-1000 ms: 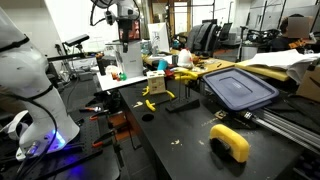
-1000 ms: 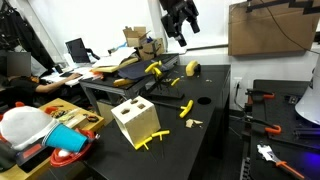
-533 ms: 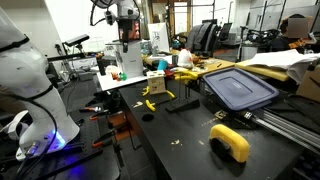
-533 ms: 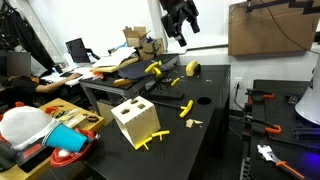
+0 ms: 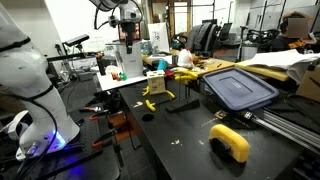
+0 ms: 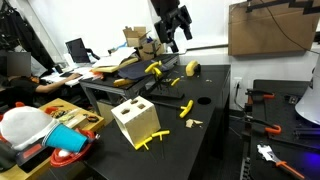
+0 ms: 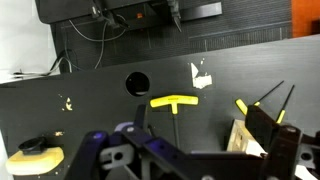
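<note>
**Item 1, yellow T-shaped piece** (image 7: 175, 108). It lies flat on the black table (image 7: 100, 125), well below your gripper (image 7: 190, 165) and a little ahead of it in the wrist view. It sits nearly centred between the fingers. The crossbar runs side to side, in line with the gap between the fingers. The stem, its long axis, points back toward the gripper. Nothing touches it. In an exterior view the same piece (image 6: 187, 108) shows far beneath the gripper (image 6: 170, 25).

**Item 2, gripper.** The jaws are spread wide and hold nothing, and the gripper hangs high over the table (it is your only arm, so there is no nearer one to choose).

**Item 3, round hole** (image 7: 137, 83). It is set in the tabletop, just beyond the piece and off to the gripper's left as the wrist view shows it.

**Item 4, white scrap** (image 7: 200, 75). It lies just beyond the right end of the crossbar and does not touch it.

**Item 5, wooden block** (image 7: 240, 142). It stands to the right of the gripper, near the piece but apart from it. Two thin tools with yellow handles lie beside it.

**Item 6, yellow roll** (image 7: 35, 155). It sits to the left of the gripper, well apart from the piece.
</note>
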Controlling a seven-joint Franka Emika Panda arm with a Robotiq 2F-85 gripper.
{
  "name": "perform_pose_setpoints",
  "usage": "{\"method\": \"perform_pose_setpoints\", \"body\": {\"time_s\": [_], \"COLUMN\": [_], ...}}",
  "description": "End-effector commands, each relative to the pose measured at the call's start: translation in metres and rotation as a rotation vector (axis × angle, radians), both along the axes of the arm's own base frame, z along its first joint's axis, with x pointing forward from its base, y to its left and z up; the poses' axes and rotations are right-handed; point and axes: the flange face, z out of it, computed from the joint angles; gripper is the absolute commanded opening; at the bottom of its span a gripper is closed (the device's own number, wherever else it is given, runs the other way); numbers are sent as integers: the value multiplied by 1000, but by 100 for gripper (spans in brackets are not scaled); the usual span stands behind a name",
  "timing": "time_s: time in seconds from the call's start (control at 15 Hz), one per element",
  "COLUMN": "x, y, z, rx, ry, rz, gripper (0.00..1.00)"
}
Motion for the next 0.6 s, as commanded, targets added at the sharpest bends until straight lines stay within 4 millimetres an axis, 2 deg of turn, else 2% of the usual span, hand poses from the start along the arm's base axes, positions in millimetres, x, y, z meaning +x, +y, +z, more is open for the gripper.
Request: {"method": "perform_pose_setpoints", "body": {"time_s": [0.0,0.27,0.53], "x": [18,36,47], "y": [19,43,62], "z": [-18,-45,-72], "rx": [29,78,126], "ry": [-67,-117,-135], "rz": [49,106,152], "gripper": [100,100,100]}}
